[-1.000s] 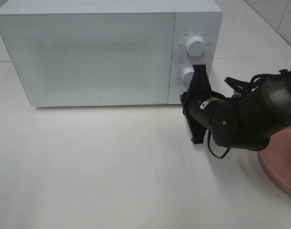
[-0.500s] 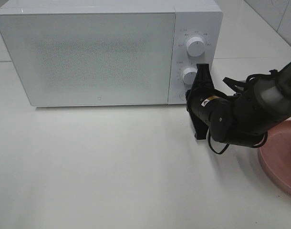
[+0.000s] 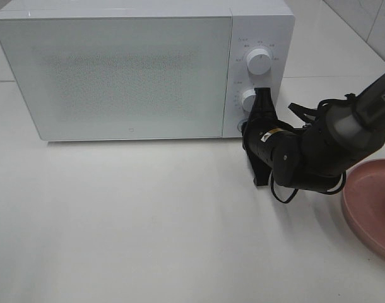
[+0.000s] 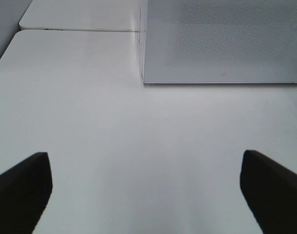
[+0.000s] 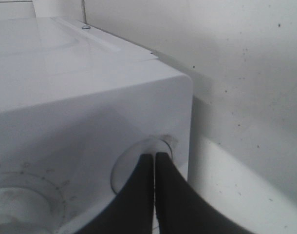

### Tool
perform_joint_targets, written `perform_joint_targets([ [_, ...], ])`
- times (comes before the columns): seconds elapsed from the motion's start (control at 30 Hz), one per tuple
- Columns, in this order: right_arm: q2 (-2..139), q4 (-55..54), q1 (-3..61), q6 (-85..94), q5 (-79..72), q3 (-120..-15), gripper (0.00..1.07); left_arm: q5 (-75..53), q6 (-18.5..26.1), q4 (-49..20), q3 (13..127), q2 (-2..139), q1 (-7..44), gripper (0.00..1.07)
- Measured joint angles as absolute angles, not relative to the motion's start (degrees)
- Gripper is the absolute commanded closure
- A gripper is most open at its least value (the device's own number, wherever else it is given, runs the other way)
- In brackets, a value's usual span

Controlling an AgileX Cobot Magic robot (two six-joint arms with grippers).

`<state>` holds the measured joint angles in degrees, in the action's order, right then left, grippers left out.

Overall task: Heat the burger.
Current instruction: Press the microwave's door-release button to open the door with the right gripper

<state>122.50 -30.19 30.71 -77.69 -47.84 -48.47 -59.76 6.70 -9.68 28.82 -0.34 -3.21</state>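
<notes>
White microwave (image 3: 262, 25) with grey-speckled door (image 3: 117, 76), pink plate (image 3: 363, 208), black arm (image 3: 319, 151).

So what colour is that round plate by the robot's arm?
The plate is pink, best seen in the exterior high view.

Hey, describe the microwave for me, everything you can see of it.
The microwave is a white box standing on the white table, its door shut, with a grey speckled window. A panel on its right carries a round white upper knob, a lower knob and a round button beneath. The right gripper, jaws shut, has its tips at that button.
</notes>
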Motion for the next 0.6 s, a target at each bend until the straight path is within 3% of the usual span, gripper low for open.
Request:
perform_joint_targets([
  [0.6, 122.6, -29.0, 30.7, -77.8, -52.1, -48.1, 1.07, -59.8, 6.7, -9.7, 28.8, -0.3, -3.2, 0.09],
])
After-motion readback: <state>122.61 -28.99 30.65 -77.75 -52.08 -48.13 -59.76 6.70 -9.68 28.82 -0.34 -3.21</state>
